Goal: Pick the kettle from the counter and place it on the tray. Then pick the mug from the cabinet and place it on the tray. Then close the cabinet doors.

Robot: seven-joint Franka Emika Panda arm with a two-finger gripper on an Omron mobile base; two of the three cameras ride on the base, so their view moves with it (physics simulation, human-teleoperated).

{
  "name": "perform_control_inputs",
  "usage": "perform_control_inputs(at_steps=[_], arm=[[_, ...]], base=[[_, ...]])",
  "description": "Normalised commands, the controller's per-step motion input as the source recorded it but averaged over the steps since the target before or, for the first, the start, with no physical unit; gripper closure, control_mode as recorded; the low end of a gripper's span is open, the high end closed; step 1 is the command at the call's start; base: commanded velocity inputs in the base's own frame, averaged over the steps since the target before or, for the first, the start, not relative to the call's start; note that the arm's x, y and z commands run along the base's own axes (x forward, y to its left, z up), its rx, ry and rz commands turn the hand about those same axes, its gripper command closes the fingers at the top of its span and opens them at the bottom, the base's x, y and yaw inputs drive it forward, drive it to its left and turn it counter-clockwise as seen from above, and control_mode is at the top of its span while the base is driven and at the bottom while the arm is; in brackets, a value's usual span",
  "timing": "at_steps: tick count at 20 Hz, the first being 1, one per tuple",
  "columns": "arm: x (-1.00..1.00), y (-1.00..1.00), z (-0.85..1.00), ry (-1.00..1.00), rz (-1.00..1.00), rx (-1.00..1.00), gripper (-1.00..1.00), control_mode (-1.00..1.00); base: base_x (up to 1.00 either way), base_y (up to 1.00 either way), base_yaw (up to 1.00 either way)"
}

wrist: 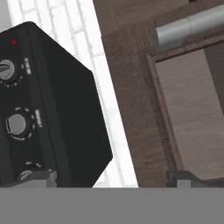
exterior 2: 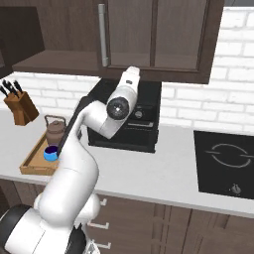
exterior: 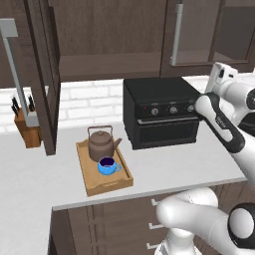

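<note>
The dark-brown kettle (exterior: 101,144) stands on the light-wood tray (exterior: 88,185) on the counter (exterior: 189,162), and the blue mug (exterior: 107,166) sits on the tray just in front of it. Both also show at the left of the right base view: kettle (exterior 2: 55,130), mug (exterior 2: 49,154). The cabinet (exterior: 109,62) has its left door (exterior: 44,74) swung out over the counter. Its right door (exterior: 209,30) looks flush with the front. My gripper (wrist: 114,178) is open and empty, raised in front of the toaster oven, just below the right door's silver handle (wrist: 188,27).
A black toaster oven (exterior: 162,112) stands right of the tray, behind my hand. A wooden knife block (exterior: 27,130) sits at the back left, behind the open door. A stovetop (exterior 2: 225,163) lies at the counter's right end. Drawer fronts (exterior: 119,224) run below.
</note>
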Motion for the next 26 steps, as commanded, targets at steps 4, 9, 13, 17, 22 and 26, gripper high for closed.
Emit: perform_control_inputs(at_steps=[4, 9, 13, 17, 22, 26], arm=[[-0.72, 0.12, 0.0, 0.07, 0.0, 0.0, -1.0, -1.0], [-0.63, 0.33, 0.0, 0.09, 0.0, -0.06, -1.0, -1.0], [-0.24, 0.59, -0.05, 0.15, 0.0, -0.24, -1.0, -1.0], [0.07, 0.44, -0.04, 0.29, -0.01, -0.32, -1.0, -1.0], [-0.23, 0.22, 0.04, 0.07, -0.1, -0.32, -1.0, -1.0], [-0.39, 0.43, -0.02, 0.0, -0.22, -0.38, -1.0, -1.0]], base=[[0.0, 0.0, 0.0], [0.0, 0.0, 0.0], [0.0, 0.0, 0.0], [0.0, 0.0, 0.0], [0.0, 0.0, 0.0], [0.0, 0.0, 0.0]])
